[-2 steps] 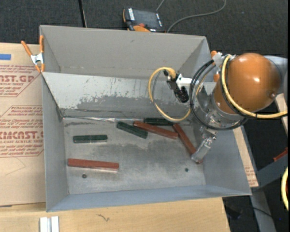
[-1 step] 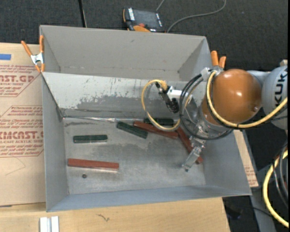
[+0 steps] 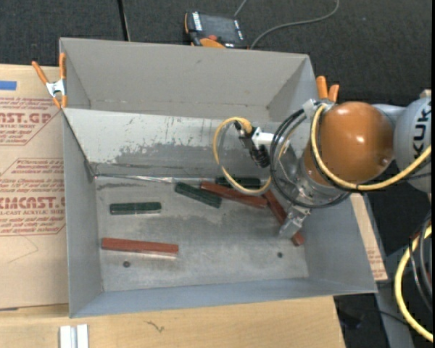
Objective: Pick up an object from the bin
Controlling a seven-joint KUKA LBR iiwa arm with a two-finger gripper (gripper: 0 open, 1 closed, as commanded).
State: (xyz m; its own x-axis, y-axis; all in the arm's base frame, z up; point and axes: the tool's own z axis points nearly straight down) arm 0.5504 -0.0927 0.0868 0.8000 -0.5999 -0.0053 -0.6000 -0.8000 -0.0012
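Reaching into the grey bin [image 3: 203,267] at right of centre, with the claw [image 3: 292,228] hanging at the lower end of a slanting red-brown stick [image 3: 278,209]. Open or closed: cannot tell. Sitting well apart from a green stick [image 3: 135,208] at lower left.

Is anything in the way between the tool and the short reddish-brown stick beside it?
Nothing visible. The tool is at the lower end of the short reddish-brown stick, near the right wall of the bin; the dark green stick lies farther left, outside that gap.
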